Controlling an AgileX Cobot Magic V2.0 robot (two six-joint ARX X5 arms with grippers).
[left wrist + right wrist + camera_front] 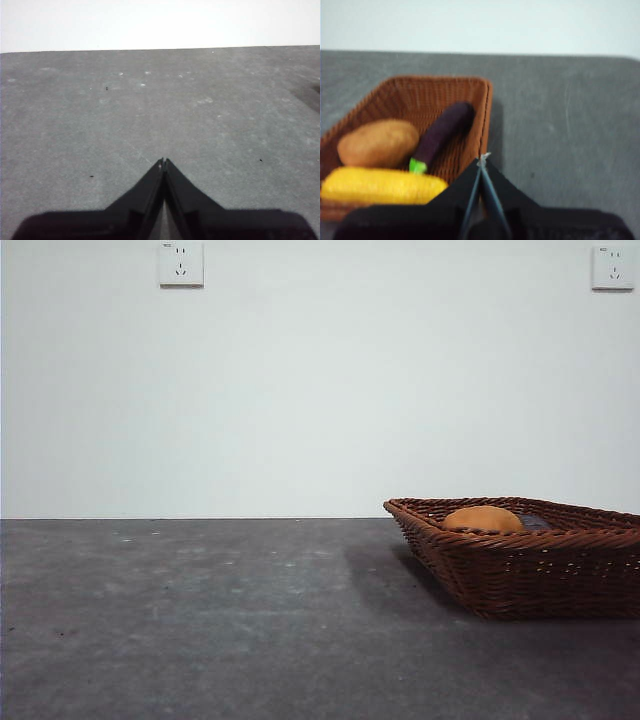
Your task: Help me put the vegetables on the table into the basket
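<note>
The eggplant, potato and corn all lie inside the basket, which sits just ahead of the right end effector, near its tips. That end effector's jaws are pressed together, holding nothing. The left end effector, also pressed together, hangs over bare desk.

From the front, the basket runs off the right edge and its rim hides most of the potato; corn isn't visible there at all. Right wrist shot's blurry, with the corn partly blocked by the right gripper.
</note>
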